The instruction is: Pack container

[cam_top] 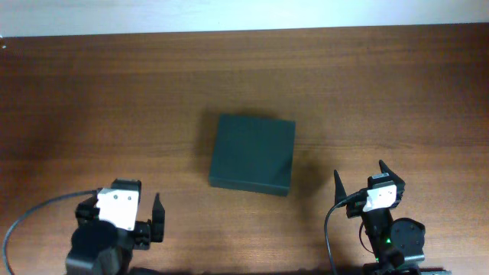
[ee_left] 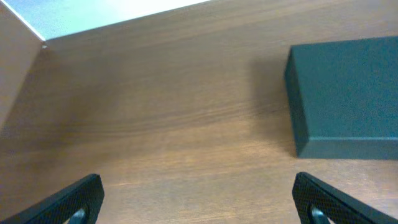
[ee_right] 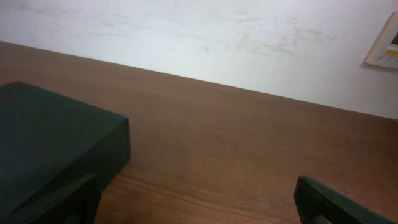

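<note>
The container is a dark green-black matte box, lid closed, lying flat at the middle of the wooden table. It also shows at the right of the left wrist view and at the left of the right wrist view. My left gripper is open and empty near the front edge, to the left of and nearer than the box; its fingertips frame bare wood. My right gripper is open and empty, to the right of and nearer than the box.
The wooden table ends at a pale wall along the back. A black cable loops from the left arm. A paper with print hangs on the wall at the far right.
</note>
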`<state>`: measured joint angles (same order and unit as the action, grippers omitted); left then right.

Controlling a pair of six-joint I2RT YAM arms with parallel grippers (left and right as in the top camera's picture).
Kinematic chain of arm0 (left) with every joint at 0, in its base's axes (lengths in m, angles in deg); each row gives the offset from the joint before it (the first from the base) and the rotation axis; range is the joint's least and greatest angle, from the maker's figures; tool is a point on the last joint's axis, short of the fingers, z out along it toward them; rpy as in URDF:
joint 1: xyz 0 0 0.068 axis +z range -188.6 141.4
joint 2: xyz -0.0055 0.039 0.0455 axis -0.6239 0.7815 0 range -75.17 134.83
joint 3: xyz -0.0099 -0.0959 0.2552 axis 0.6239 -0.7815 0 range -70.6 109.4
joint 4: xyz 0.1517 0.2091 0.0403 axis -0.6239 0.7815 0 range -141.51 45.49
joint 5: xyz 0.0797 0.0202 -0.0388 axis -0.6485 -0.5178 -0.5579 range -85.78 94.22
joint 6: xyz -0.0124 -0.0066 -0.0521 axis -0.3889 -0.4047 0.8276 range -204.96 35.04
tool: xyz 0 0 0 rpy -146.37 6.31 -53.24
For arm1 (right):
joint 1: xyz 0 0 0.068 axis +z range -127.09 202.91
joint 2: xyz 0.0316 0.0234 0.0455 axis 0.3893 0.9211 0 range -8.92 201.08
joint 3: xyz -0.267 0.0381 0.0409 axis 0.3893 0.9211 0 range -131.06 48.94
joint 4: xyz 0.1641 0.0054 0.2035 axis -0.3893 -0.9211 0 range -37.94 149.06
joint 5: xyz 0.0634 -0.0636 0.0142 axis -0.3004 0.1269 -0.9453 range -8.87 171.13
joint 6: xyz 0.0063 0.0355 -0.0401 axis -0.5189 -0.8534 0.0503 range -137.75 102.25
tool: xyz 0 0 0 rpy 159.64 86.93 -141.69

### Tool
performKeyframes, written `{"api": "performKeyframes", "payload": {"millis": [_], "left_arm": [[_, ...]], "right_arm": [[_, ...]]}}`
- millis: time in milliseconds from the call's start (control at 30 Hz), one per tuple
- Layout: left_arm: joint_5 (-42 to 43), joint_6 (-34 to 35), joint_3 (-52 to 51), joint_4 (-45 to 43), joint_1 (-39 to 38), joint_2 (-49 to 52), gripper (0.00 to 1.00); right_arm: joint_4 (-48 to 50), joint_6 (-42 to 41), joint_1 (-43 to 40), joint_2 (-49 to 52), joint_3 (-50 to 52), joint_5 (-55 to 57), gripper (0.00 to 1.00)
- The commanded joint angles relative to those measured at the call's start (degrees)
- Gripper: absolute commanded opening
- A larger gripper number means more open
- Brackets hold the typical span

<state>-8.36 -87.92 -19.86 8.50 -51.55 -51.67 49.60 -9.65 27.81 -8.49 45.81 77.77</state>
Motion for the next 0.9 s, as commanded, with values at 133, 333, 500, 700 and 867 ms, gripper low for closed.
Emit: {"api": "performKeyframes", "payload": {"millis": [133, 333, 500, 700, 867], "left_arm": [[11.5, 0.0, -19.9, -21.2, 4.3, -16.4, 0.99], [8.6, 0.0, -36.2, -45.1, 7.2, -23.3, 0.99], [1.9, -0.1, -46.3, -59.5, 7.5, -23.2, 0.99], [3.4, -0.3, -50.2, -55.9, 7.5, -23.2, 0.99], [9.0, -4.2, -50.2, -55.4, 7.5, -23.2, 0.99]], "right_arm": [[0.1, -0.5, -0.5, -0.2, 0.5, -0.7, 0.99], [0.1, -0.5, -0.5, -0.2, 0.5, -0.7, 0.99], [0.1, -0.5, -0.5, -0.2, 0.5, -0.7, 0.99], [0.1, -0.5, -0.5, -0.2, 0.5, -0.7, 0.99], [0.1, -0.5, -0.5, -0.2, 0.5, -0.7, 0.99]]}}
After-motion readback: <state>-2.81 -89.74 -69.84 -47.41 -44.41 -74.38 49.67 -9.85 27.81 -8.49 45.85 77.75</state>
